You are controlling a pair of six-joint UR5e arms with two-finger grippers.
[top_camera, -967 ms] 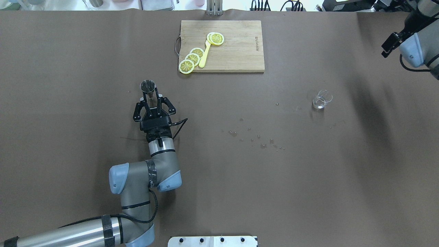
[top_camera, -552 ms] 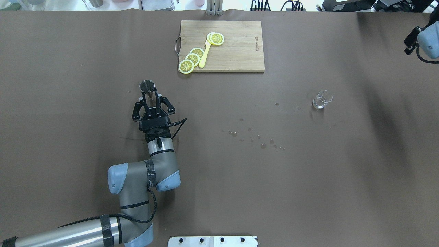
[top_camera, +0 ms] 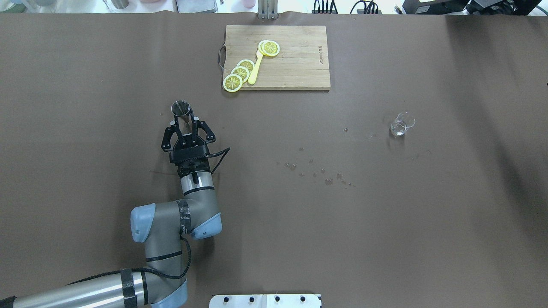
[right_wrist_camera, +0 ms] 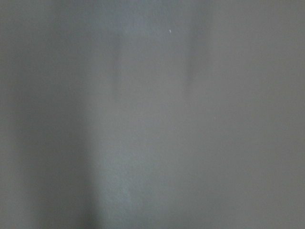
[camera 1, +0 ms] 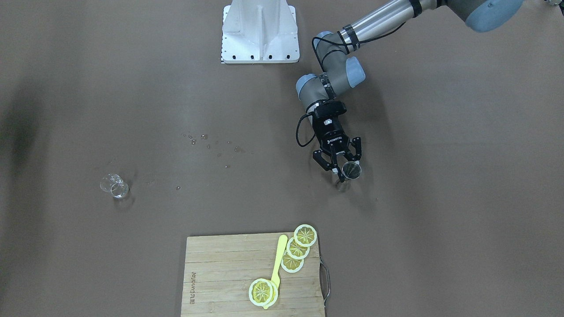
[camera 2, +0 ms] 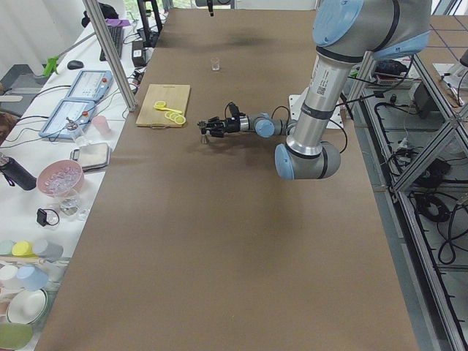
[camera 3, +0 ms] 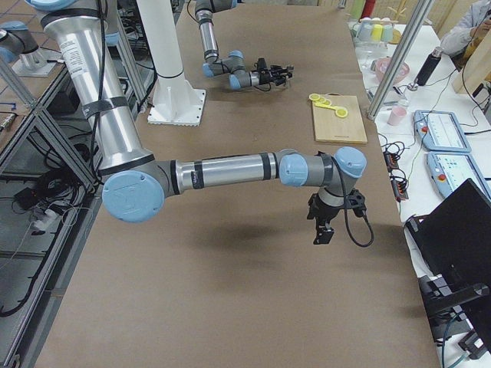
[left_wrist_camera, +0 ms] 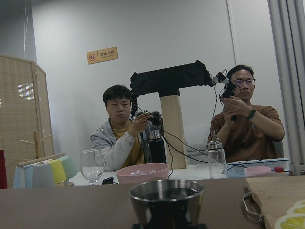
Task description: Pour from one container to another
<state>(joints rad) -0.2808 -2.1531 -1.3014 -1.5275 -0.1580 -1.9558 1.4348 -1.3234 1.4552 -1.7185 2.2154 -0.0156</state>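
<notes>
Across the brown desk (top_camera: 85, 64) the biggest thing was the left arm (top_camera: 197, 188), stretched low over the surface. The right arm (camera 3: 230, 169) showed clearly only in the side view from the robot's right, hanging above bare desk, and whether the right jaws were open or closed could not be told from there. Toward the far edge sat a wooden cutting board (top_camera: 295, 64) with lemon slices (top_camera: 233, 82) on it, apart from the work. The left jaws were drawn in narrow on the waist of the metal jigger (top_camera: 180, 108), which stood upright, mouth up. A shadow beneath it in the front view suggested it was just off the desk, though that was hard to be sure of. The glass beaker (top_camera: 401, 124), small and clear, stood well apart toward the robot's right, with a scatter of droplets (top_camera: 329, 181) on the desk between the two. The pour seemed not yet begun. The risk lay in the long carry: a smooth cone pinched at its thin waist could swivel or slip in the jaws and slop its contents. The beaker's small mouth left little margin, so a tilt begun off-centre would spill, and a jigger brought in low could knock the light glass over.
</notes>
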